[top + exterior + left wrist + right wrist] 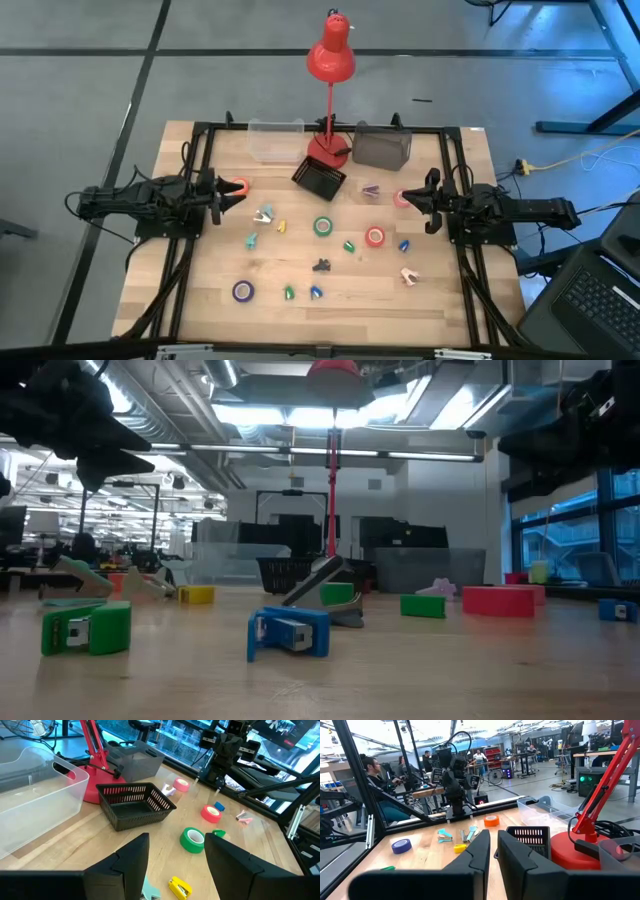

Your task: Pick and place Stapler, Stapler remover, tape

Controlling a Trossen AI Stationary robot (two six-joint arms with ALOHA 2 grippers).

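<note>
Tape rolls lie flat on the wooden table: orange (240, 187), green (323, 226), red (375, 237), purple (243, 291) and pink (402, 198). A small dark staple remover rests near the middle, among small coloured clip-like pieces such as a teal one (264, 214) and a pale pink one (408, 275). My left gripper (175, 865) hovers open at the table's left side, beside the orange roll, with nothing between its fingers. At the right side, by the pink roll, my right gripper (494, 852) is shut with only a slit between its empty fingers.
At the table's far side stand a clear bin (277, 140), a black mesh basket (320, 177), a grey bin (382, 148) and a red desk lamp (330, 60) on its base. A black frame (200, 130) rims the table. People sit beyond it in the right wrist view.
</note>
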